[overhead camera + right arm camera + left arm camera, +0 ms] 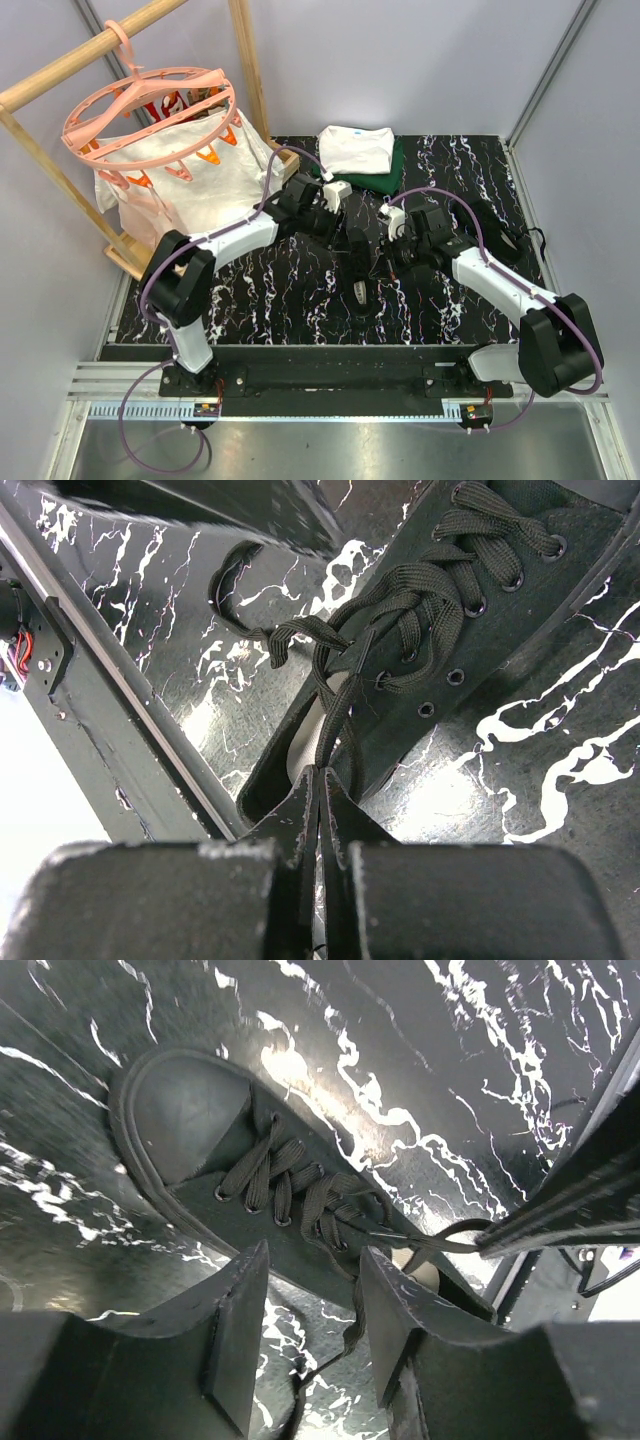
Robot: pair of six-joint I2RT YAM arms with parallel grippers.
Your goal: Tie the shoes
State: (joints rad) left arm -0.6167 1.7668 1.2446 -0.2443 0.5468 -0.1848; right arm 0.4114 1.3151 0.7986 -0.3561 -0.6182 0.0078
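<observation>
The black sneaker lies on the black marbled table between my two arms. In the left wrist view the shoe shows its toe cap at the upper left, and its laces are loosely crossed. My left gripper stands open just beside the shoe's side. A loose lace end hangs between its fingers, close to the right finger. My right gripper is shut on a lace strand at the shoe's opening. That strand is drawn out taut from the shoe.
Folded white and dark green clothes lie at the back of the table. At the back left, a wooden rack carries a pink clip hanger and a white cloth. A black cable lies at the right.
</observation>
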